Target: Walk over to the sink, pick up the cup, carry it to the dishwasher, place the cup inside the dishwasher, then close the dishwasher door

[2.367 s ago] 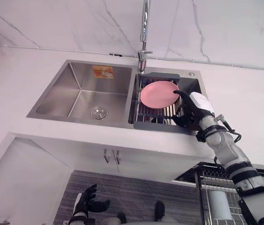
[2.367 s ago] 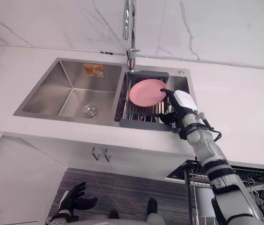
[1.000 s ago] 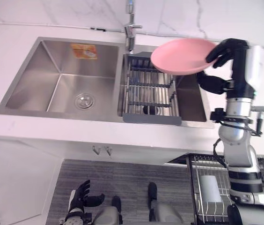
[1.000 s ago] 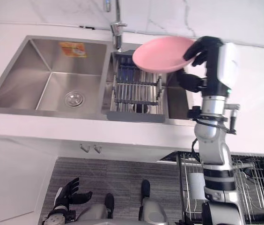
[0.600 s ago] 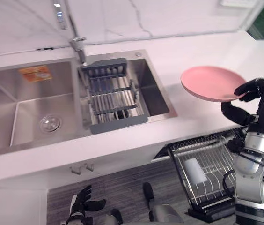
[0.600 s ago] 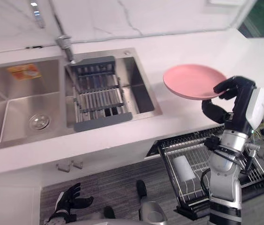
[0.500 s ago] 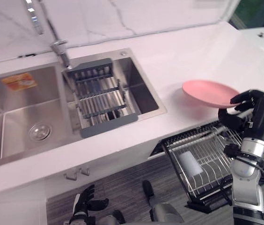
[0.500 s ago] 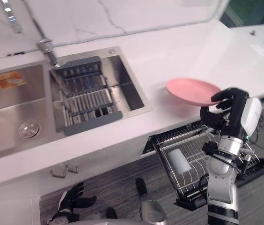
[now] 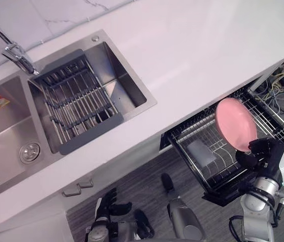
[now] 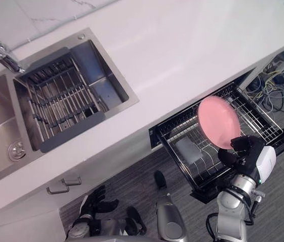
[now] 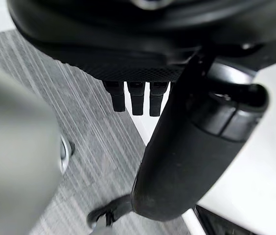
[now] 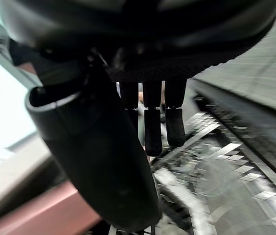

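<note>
The right hand [image 9: 266, 155] curls its fingers round the lower edge of a pink plate [image 9: 236, 123], holding it nearly upright above the pulled-out dishwasher rack [image 9: 276, 126], where a pale cup [image 9: 201, 153] lies. The left hand [image 9: 110, 203] hangs low over the floor [image 9: 147, 187], fingers loosely spread.

Right hand [image 9: 264, 153], at four o'clock, is black with a white panel; its silver-grey forearm [image 9: 257, 204] carries dark bands. Left hand [image 9: 109, 204], at seven o'clock, is also black with a white panel

Right hand [image 9: 266, 152] held forward, fingers [image 12: 152, 132] gripping; left hand [image 9: 108, 202] low, fingers spread.
</note>
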Motion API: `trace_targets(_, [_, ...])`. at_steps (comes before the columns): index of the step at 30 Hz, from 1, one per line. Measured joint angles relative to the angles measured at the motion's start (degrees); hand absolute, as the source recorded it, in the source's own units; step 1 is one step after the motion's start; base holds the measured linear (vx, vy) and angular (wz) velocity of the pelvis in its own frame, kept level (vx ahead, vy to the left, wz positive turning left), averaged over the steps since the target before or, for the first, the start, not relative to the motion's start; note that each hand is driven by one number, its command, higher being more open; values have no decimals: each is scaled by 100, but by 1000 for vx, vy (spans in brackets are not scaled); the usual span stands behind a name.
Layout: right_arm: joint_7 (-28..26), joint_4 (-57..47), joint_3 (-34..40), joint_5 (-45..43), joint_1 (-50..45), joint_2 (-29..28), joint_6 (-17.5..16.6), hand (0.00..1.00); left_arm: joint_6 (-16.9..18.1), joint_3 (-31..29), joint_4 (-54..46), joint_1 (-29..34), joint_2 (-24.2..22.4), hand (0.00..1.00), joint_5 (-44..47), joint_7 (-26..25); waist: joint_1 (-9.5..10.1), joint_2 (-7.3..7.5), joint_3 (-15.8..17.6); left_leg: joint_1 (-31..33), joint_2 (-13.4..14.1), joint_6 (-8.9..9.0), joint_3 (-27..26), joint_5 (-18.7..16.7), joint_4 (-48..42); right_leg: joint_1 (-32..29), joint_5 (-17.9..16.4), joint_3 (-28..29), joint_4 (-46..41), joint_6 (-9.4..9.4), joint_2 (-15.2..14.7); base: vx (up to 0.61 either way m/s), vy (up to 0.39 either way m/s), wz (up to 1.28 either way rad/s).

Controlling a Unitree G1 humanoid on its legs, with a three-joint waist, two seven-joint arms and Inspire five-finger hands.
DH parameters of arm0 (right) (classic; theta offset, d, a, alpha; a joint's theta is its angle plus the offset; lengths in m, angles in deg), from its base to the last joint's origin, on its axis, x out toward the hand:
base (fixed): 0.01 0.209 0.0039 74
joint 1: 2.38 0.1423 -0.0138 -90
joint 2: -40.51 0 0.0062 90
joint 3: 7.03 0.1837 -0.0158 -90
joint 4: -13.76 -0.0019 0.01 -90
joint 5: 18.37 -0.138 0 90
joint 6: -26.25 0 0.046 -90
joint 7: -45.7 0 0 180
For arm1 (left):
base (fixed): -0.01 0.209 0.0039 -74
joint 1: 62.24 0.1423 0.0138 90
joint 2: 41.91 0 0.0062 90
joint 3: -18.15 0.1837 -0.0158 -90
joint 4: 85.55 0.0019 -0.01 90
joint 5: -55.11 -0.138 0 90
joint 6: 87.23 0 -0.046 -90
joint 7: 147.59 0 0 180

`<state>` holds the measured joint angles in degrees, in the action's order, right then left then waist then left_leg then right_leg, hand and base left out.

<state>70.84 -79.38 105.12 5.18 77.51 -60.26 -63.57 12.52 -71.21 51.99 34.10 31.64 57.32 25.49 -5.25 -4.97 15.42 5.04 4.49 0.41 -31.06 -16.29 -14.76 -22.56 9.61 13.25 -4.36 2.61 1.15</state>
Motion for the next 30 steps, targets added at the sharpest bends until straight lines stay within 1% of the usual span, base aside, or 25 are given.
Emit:
trace_targets(2, [11, 258, -4, -212, 197, 25, 23, 30, 20, 117, 2, -185, -90, 90, 5, -25, 78, 1, 228, 94, 44, 17, -148, -65, -128, -170, 5, -71, -105, -14, -2, 9, -27, -30])
trace_targets(6, [24, 872, -27, -481, 788, 232, 49, 30, 51, 266, 1, -406, -111, 90, 20, -29, 140, -23, 445, 276, 64, 21, -242, -102, -216, -415, 26, -82, -188, -23, -1, 7, -16, -15])
trace_targets(8, [23, 1174, -52, -675, 1252, 485, 55, 30, 69, 307, -18, -534, -102, 90, 102, -51, 203, -55, 573, 400, 64, 19, -250, -103, -239, -539, 84, -59, -204, -30, -3, 16, -14, 0])
trace_targets(10, [18, 1441, -67, -835, 1511, 681, 56, 30, 71, 337, -21, -610, -101, 90, 125, -58, 284, -95, 606, 484, 64, 19, -252, -102, -244, -638, 151, -53, -231, 13, -3, 36, -24, 2])
trace_targets(12, [-12, 1903, -116, -1032, 2035, 882, 57, 30, 91, 338, -35, -705, -94, 90, 182, -99, 320, -141, 758, 498, 64, 19, -237, -99, -241, -662, 153, -64, -266, 15, -3, 39, -26, 3])
trace_targets(13, [-27, 2087, -159, -1110, 2256, 952, 59, 90, 100, 356, -36, -737, -96, 90, 235, -131, 323, -168, 815, 505, 62, 19, -237, -99, -240, -670, 154, -63, -267, 17, -5, 36, -30, 1])
trace_targets(14, [-46, 2325, -231, -1197, 2532, 1032, 62, 90, 117, 380, -42, -765, -95, 90, 238, -160, 353, -200, 853, 546, 58, 18, -236, -98, -236, -716, 155, -62, -271, 18, -8, 36, -30, 0])
trace_targets(17, [-143, 2556, -247, -1354, 2773, 1054, 81, 90, 126, 441, -41, -794, -97, 90, 239, -186, 452, -217, 862, 589, 50, 20, -206, -73, -198, -763, 157, -80, -277, 19, -11, 39, -34, 5])
trace_targets(21, [-145, 2331, -281, -1452, 2734, 1051, 96, 90, 126, 448, -42, -794, -124, 90, 238, -186, 454, -219, 863, 574, 15, 15, -159, -37, -123, -749, 156, -116, -273, 20, -40, 46, -26, 7])
trace_targets(24, [-83, 1299, -273, -1447, 2311, 1033, 114, 90, 122, 432, -44, -793, -122, 90, 237, -191, 448, -219, 863, 492, -3, 5, -109, 0, -52, -649, 156, -167, -235, 21, -59, 40, -23, 8])
trace_targets(26, [46, 324, -204, -1434, 1840, 966, 91, 90, 114, 418, -45, -784, -121, 90, 236, -192, 429, -217, 862, 323, -5, 9, -45, 35, 31, -442, 155, -230, -132, 20, -66, 39, -25, 10])
trace_targets(27, [75, 110, -171, -1429, 1751, 934, 73, 90, 112, 416, -45, -782, -122, 90, 233, -192, 421, -213, 860, 285, -5, 10, -35, 40, 50, -396, 154, -240, -111, 19, -67, 34, -21, 6])
trace_targets(29, [146, -607, 30, -1297, 1358, 680, -35, 90, 96, 359, -50, -761, -123, 90, 226, -176, 375, -177, 841, 172, 11, 11, -9, 40, 74, -215, 152, -275, 12, 19, -67, 36, -17, 5])
trace_targets(30, [161, -729, 45, -1236, 1256, 610, -63, 90, 91, 309, -57, -741, -123, 90, 224, -165, 344, -156, 832, 144, 16, 11, 0, 40, 79, -174, 153, -285, 36, 18, -66, 51, -14, 5])
